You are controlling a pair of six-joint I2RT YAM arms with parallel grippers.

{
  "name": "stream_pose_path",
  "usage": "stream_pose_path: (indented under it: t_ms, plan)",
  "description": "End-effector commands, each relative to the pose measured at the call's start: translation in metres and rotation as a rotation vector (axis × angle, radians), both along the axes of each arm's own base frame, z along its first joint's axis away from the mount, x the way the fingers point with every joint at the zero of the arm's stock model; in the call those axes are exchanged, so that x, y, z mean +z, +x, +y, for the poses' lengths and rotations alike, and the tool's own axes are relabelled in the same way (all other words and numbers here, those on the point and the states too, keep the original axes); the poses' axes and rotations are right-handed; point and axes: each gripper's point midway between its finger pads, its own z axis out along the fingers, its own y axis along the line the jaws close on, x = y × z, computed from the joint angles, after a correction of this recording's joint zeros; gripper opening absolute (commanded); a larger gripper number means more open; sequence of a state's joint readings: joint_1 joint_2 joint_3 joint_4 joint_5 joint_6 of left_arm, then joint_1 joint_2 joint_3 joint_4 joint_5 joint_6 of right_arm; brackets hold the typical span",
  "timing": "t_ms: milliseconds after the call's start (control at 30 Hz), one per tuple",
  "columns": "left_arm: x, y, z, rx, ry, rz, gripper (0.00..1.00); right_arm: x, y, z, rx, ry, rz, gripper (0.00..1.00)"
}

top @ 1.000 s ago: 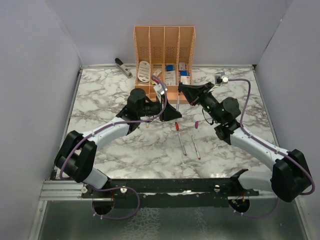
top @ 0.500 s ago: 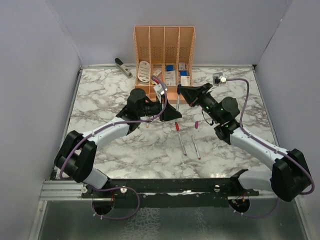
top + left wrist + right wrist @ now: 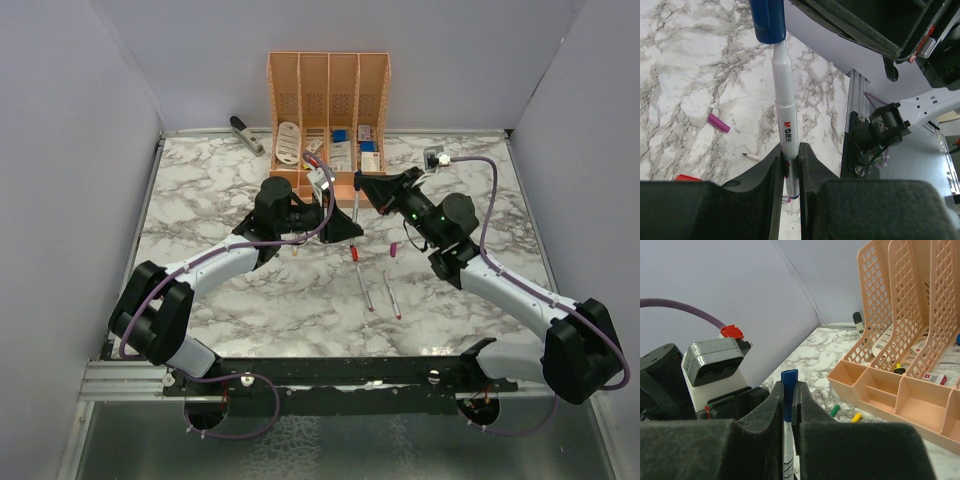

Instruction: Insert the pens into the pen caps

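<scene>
While left hand [image 3: 790,161] clamps pen [image 3: 782,100], right hand [image 3: 788,394] clamps blue cap [image 3: 789,377] beside organizer [image 3: 875,374].

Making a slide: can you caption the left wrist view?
Left pincer grips a white pen, its end inside a blue cap.

Found a peach mesh organiser [image 3: 328,80] standing top centre of the overhead view, at the back of a marble table [image 3: 200,190]. Noted blue-and-white boxes [image 3: 342,152] in its right compartments and a grey stapler-like tool [image 3: 246,134] lying just left.
</scene>
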State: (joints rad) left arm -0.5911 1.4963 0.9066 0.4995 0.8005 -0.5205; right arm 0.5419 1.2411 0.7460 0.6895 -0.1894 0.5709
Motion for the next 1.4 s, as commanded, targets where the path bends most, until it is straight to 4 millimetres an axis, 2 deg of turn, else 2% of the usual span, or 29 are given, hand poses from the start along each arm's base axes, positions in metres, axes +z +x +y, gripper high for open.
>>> stream_pose_path:
  t_ms: [0, 433, 700, 833, 1033, 1200, 1367]
  plan:
    - [0.025, 0.002, 0.0, 0.013, -0.044, -0.089, 0.0, -0.003, -0.007, 0.002, 0.023, -0.041, 0.01, 0.01]
    - [0.029, 0.006, 0.0, 0.032, -0.048, -0.095, 0.0, -0.009, -0.015, 0.0, 0.04, -0.04, 0.023, 0.01]
    - [0.041, 0.009, -0.001, 0.043, -0.066, -0.11, 0.0, -0.02, -0.019, 0.003, 0.065, -0.042, 0.039, 0.01]
    - [0.053, 0.012, 0.0, 0.068, -0.084, -0.122, 0.0, -0.023, -0.021, 0.005, 0.081, -0.049, 0.039, 0.01]
    - [0.083, 0.018, 0.001, 0.106, -0.143, -0.156, 0.0, -0.033, -0.03, 0.013, 0.152, -0.06, 0.041, 0.01]
    - [0.106, 0.027, 0.008, 0.163, -0.199, -0.177, 0.0, -0.048, -0.032, 0.02, 0.193, -0.079, 0.084, 0.01]
    - [0.115, 0.041, 0.021, 0.246, -0.215, -0.197, 0.0, -0.069, -0.031, 0.028, 0.21, -0.166, 0.135, 0.01]
